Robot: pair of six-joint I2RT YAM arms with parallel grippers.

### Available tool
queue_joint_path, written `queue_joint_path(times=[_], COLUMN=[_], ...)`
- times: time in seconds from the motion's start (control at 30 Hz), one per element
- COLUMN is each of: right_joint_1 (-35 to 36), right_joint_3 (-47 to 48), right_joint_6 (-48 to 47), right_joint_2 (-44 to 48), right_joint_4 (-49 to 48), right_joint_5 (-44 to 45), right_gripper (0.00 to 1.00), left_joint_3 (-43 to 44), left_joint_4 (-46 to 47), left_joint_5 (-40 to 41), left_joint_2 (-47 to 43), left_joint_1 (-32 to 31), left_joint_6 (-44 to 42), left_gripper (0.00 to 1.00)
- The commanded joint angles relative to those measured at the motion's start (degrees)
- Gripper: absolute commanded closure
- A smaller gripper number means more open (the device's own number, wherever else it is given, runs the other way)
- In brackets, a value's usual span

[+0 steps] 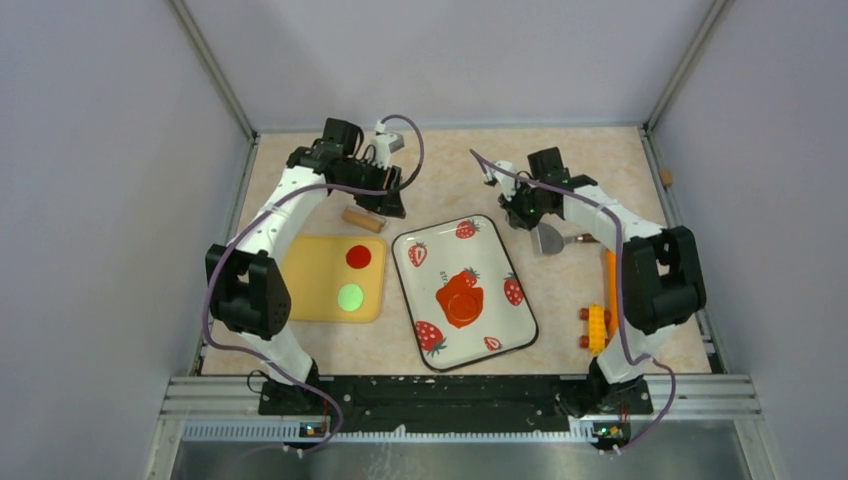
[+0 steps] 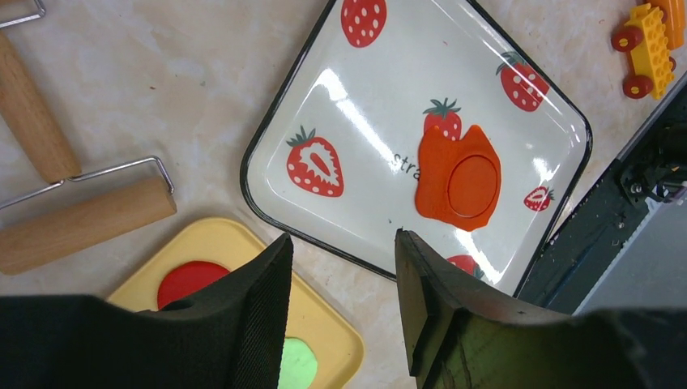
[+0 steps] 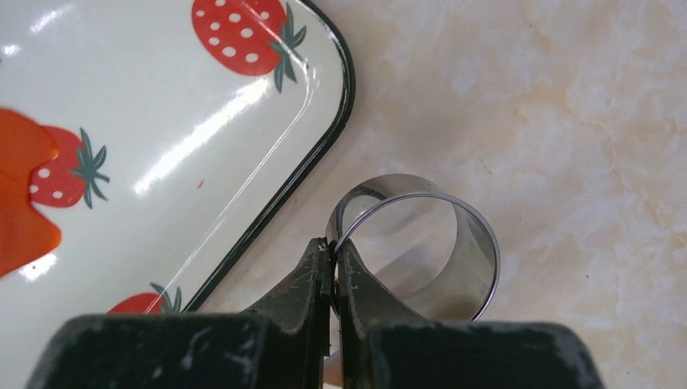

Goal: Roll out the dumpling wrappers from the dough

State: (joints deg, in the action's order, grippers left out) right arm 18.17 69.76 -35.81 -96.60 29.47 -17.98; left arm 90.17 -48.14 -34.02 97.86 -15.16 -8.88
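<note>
Dough [image 2: 437,186] centred on tray [image 2: 364,89], ring cutter [image 3: 474,267] beside rim, seemingly pinched

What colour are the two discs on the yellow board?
Red disc and green disc; top external view shows them best.

Marbled counter [image 1: 450,180] in play: strawberry tray [image 1: 440,250] centre, yellow board [image 1: 310,270] just beside it, two wooden rollers [image 2: 81,223], a metal ring cutter [image 3: 474,247], and a yellow toy [image 1: 596,327].

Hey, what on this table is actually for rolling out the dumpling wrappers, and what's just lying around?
For the job: dough on the strawberry tray; red wrapper and green wrapper on the yellow board; wooden rolling pins; metal ring cutter.
Just lying about: yellow toy brick car; small brown piece at the far right edge.
</note>
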Motion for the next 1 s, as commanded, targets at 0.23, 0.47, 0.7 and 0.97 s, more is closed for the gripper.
queue_joint_path(times=[0.23, 0.47, 0.7, 0.97], right_joint_1=[-0.23, -0.23, -0.24, 5.12], right_joint_3=[7.65, 5.39, 4.27, 3.04], right_joint_6=[-7.01, -9.16, -6.59, -0.75], right_joint_2=[-8.81, -7.88, -1.52, 6.81], right_joint_4=[1.12, 2.66, 5.66, 7.33], right_joint_5=[-4.53, -2.49, -5.74, -12.39], right_gripper=[1.0, 0.91, 0.65, 0.44], left_joint_3=[-3.79, -5.82, -10.0, -15.89], left_joint_4=[0.3, 0.83, 2.46, 7.0], left_joint_5=[-0.42, 0.62, 0.09, 11.34], left_joint_2=[-3.69, -4.16, -4.11, -4.01], left_joint_1=[-0.05, -0.05, -0.13, -0.17], left_joint_6=[-0.25, 0.35, 1.43, 10.09], left_gripper=[0.46, 0.46, 0.46, 0.4])
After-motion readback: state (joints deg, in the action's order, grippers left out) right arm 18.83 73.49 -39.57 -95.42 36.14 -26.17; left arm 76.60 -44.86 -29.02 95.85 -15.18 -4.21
